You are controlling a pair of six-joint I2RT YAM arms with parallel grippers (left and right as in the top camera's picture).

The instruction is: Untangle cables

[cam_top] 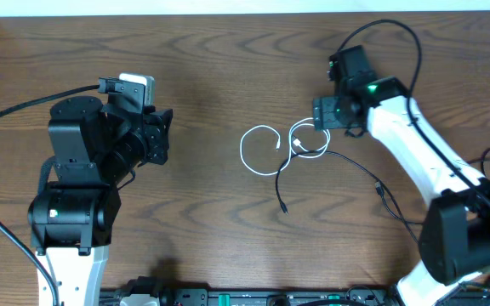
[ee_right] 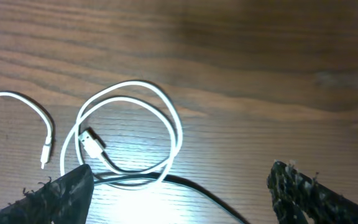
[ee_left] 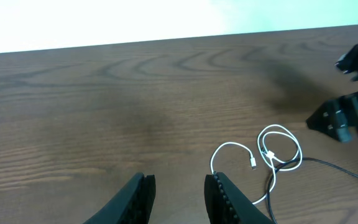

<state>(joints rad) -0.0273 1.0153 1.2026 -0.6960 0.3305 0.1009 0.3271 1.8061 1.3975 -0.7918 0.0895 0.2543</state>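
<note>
Table seen from overhead: white cable lies in two loops right of centre, black cable trailing out of them, my right gripper at the right-hand loop and my left gripper well apart to the left. Left wrist: my fingers stand a little apart, nothing between them, both cables ahead to the right. Right wrist: my fingers are spread wide either side of the white loop and its plug, gripping nothing, the black cable crossing the loop's lower edge.
</note>
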